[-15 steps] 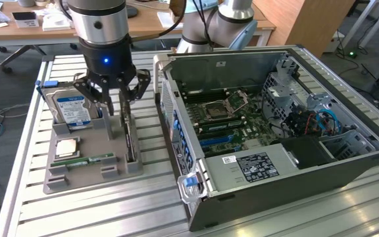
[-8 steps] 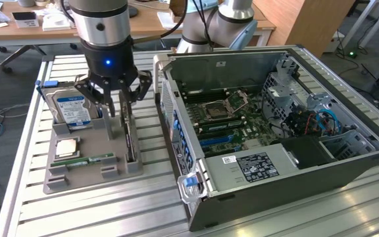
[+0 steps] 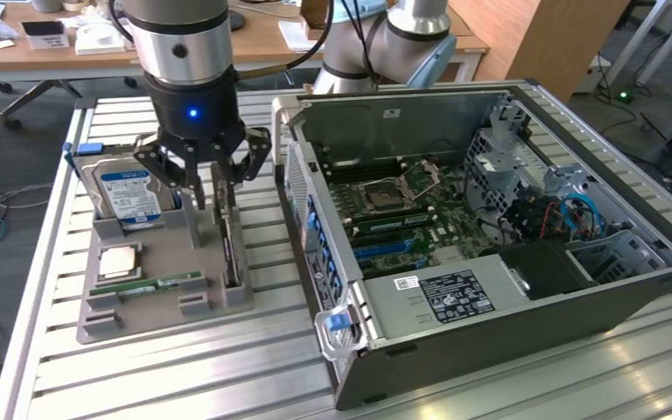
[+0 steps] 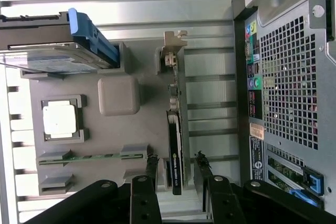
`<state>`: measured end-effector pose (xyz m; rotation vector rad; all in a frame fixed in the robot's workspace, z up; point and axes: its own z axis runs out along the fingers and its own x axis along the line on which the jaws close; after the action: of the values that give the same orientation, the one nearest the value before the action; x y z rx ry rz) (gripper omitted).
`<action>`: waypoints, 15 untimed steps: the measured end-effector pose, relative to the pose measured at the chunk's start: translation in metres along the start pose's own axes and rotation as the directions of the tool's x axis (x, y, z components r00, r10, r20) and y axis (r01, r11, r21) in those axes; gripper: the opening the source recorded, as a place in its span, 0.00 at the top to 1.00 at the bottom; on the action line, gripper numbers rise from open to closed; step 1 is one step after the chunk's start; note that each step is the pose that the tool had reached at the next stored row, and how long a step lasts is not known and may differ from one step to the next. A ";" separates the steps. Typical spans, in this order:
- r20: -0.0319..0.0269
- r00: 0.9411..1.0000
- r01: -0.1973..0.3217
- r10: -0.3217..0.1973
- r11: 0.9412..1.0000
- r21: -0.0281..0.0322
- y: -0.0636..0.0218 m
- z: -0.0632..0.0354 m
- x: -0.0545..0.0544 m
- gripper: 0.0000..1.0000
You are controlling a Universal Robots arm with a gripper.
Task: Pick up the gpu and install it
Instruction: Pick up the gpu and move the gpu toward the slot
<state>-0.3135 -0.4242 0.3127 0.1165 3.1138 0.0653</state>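
Note:
The gpu (image 3: 231,252) is a thin dark card standing on edge in a slot of the grey holder tray (image 3: 167,254), at the side nearest the computer case. In the wrist view the gpu (image 4: 176,135) shows edge-on, with its pale metal bracket (image 4: 173,51) at the far end. My gripper (image 3: 211,201) hangs over the tray just above the card and is open. In the wrist view the gripper (image 4: 177,169) straddles the card's near end, one finger on each side with a gap to the card. Nothing is held.
The tray (image 4: 105,129) also holds a blue-labelled hard drive (image 3: 126,192) on edge, a square CPU (image 3: 120,260) and a green memory stick (image 3: 161,284). The open computer case (image 3: 476,236) stands at the exterior view's right, its rear panel (image 4: 289,87) close beside the tray.

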 end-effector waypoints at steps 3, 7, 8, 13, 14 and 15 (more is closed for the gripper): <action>0.000 1.000 0.000 0.000 1.000 0.000 0.0000 0.0007 0.000 0.58; 0.000 1.000 0.000 0.000 1.000 0.000 -0.0002 0.0063 0.000 0.58; 0.000 1.000 0.000 0.000 1.000 0.000 -0.0003 0.0081 0.000 0.58; 0.000 1.000 0.000 0.000 1.000 0.000 -0.0006 0.0162 0.000 0.58; 0.000 1.000 0.000 0.000 1.000 0.000 -0.0007 0.0180 0.000 0.58; 0.000 1.000 0.000 0.000 1.000 0.000 -0.0008 0.0197 0.000 0.58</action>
<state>-0.3132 -0.4242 0.2930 0.1166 3.1137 0.0647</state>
